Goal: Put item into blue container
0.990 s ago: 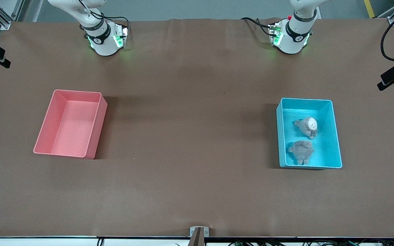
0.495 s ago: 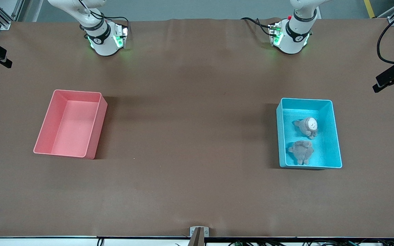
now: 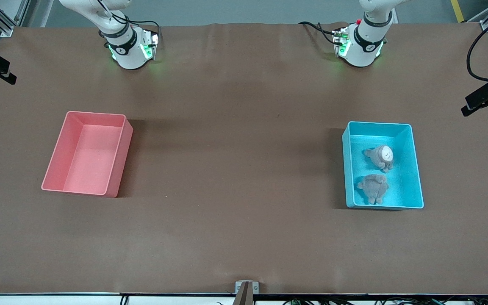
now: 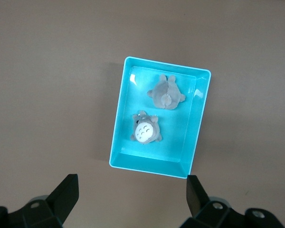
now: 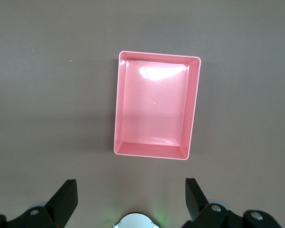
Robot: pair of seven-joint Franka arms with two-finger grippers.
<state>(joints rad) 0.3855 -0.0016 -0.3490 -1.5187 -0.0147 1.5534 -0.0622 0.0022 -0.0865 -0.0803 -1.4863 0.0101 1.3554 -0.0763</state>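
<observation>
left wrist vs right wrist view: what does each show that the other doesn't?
Left wrist only: the blue bin holding two plush toys, one belly-up, one face-down, with the open left gripper high over the table. Right wrist only: the pink bin, nothing in it, the right arm's base, and the open right gripper high over the table. Both: the brown table and open empty fingers.

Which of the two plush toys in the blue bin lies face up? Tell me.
The plush toy farther from the front camera: its white belly shows. The other plush toy, nearer the camera in the same blue bin, shows only grey back.
</observation>
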